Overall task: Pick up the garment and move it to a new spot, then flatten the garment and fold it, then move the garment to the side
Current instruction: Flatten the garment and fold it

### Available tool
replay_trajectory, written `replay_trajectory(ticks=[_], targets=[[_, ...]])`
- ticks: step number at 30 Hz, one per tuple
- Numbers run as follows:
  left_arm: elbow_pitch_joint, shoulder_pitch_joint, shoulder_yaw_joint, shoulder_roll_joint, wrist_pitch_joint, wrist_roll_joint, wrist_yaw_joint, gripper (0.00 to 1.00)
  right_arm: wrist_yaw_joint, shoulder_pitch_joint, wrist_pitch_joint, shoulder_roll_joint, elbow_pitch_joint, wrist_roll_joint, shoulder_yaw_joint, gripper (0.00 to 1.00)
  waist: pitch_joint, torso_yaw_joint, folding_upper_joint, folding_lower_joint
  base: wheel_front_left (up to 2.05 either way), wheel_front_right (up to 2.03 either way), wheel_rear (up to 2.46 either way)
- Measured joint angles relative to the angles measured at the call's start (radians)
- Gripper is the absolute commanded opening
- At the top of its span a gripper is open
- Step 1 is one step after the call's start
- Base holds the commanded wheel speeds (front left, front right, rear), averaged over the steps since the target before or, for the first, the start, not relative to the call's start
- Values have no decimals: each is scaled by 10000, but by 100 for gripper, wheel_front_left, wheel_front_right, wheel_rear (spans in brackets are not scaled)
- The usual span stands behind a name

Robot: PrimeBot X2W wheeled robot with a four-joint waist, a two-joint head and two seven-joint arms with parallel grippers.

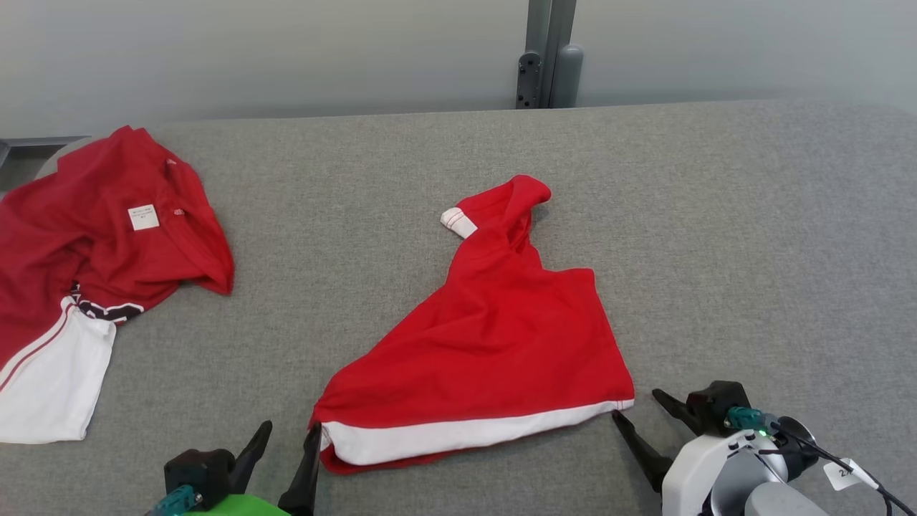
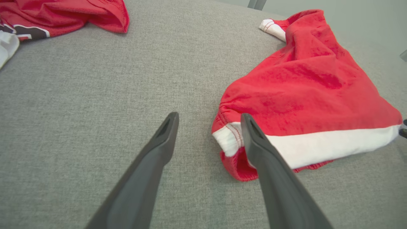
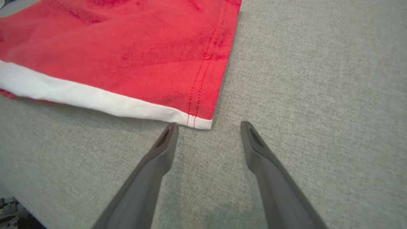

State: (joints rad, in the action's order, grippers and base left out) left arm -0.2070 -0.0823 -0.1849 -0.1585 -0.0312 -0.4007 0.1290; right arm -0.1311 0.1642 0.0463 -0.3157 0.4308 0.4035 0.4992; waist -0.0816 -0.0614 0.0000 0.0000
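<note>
The garment point(image 1: 494, 337) is a red shirt with a white band along its near edge, lying in a rough triangle at the middle of the grey table point(image 1: 716, 215). A white striped sleeve end pokes out at its far tip. My left gripper point(image 1: 290, 428) stands open at the garment's near left corner. In the left wrist view, the left gripper point(image 2: 210, 117) has its right finger over the white corner of the garment point(image 2: 305, 86). My right gripper point(image 1: 636, 404) is open at the near right corner. In the right wrist view, that corner of the garment point(image 3: 127, 47) lies just ahead of the right gripper point(image 3: 209, 124).
Another red-and-white garment point(image 1: 86, 244) with a small white label lies crumpled at the table's left edge, also visible in the left wrist view point(image 2: 63, 16). A grey post point(image 1: 548, 64) stands behind the table against the wall. Bare grey cloth stretches to the right.
</note>
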Motion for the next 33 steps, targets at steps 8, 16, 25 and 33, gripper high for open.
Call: replay_trajectory(ticks=[8, 16, 25, 33], targets=[[270, 52, -59, -31, 497, -585, 0, 100, 0, 580, 173, -27, 443, 299, 686, 100, -222, -154, 0, 0, 0, 0, 0], [619, 66, -458, -222, 1034, -1269, 0, 100, 0, 953, 433, -35, 811, 635, 1156, 100, -395, -267, 0, 0, 0, 0, 0], [316, 258, -734, -357, 1354, -2098, 2, 100, -2, 1311, 625, -73, 1028, 842, 1427, 100, -681, -230, 0, 0, 0, 0, 0], [-261, 687, -1310, -481, 1325, -3289, 2, 0, 4, 1506, 704, -180, 915, 1375, 1864, 0, -851, -116, 0, 0, 0, 0, 0]])
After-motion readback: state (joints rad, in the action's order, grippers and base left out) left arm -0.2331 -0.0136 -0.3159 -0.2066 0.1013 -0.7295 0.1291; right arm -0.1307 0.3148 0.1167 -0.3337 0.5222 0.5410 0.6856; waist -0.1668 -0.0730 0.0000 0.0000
